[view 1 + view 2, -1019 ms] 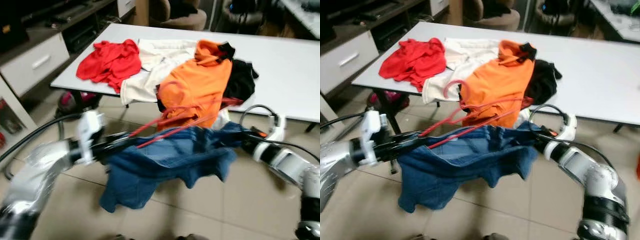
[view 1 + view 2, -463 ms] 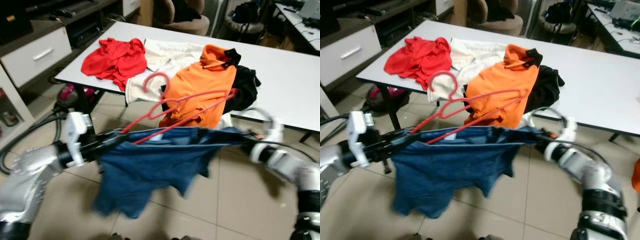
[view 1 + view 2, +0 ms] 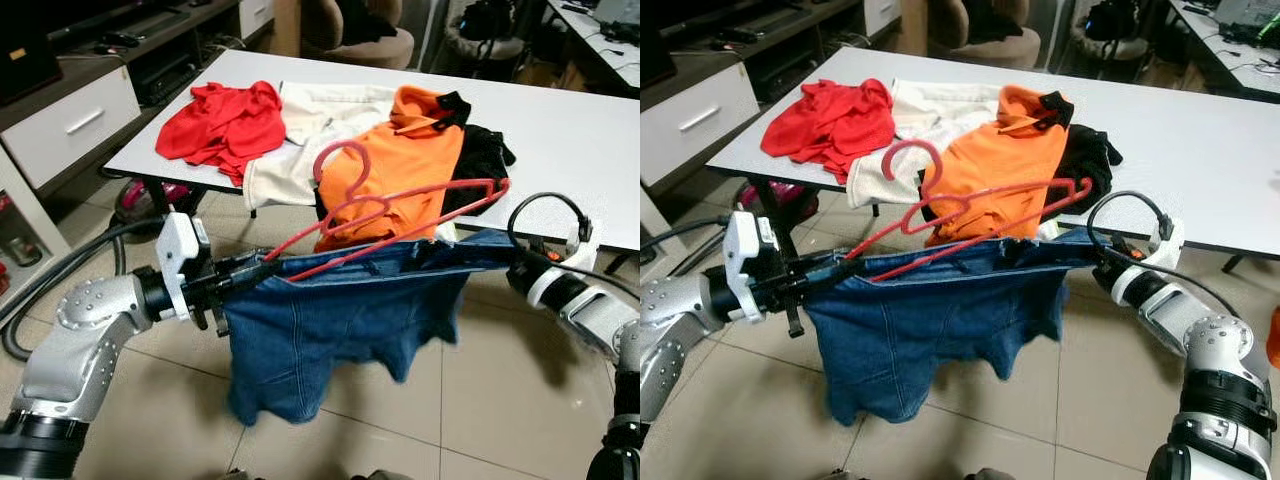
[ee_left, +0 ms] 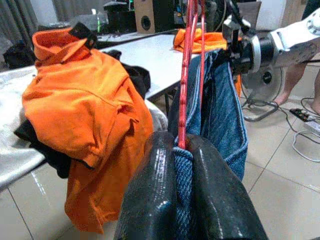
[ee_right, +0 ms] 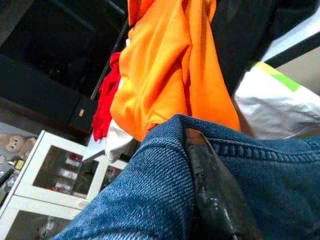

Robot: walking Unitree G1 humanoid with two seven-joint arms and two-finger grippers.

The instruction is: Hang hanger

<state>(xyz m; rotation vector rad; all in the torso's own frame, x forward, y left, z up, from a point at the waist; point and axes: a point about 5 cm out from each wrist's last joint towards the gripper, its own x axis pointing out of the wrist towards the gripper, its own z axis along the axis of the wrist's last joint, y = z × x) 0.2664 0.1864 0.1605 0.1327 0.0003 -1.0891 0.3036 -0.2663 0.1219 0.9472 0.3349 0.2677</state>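
In front of the white table [image 3: 590, 150], the left gripper [image 4: 184, 150] clamps the blue denim shorts [image 3: 330, 320] and red plastic hanger [image 3: 390, 215]; the right gripper [image 5: 200, 165] pinches the shorts' other end.

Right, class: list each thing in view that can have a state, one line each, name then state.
Left gripper: shut on hanger and jeans.
Right gripper: shut on jeans.
Jeans: stretched between the grippers, legs hanging down.
Hanger: red, lying tilted along the waistband, hook up.
Orange shirt: draped over the table edge.
Red shirt: crumpled on the table.
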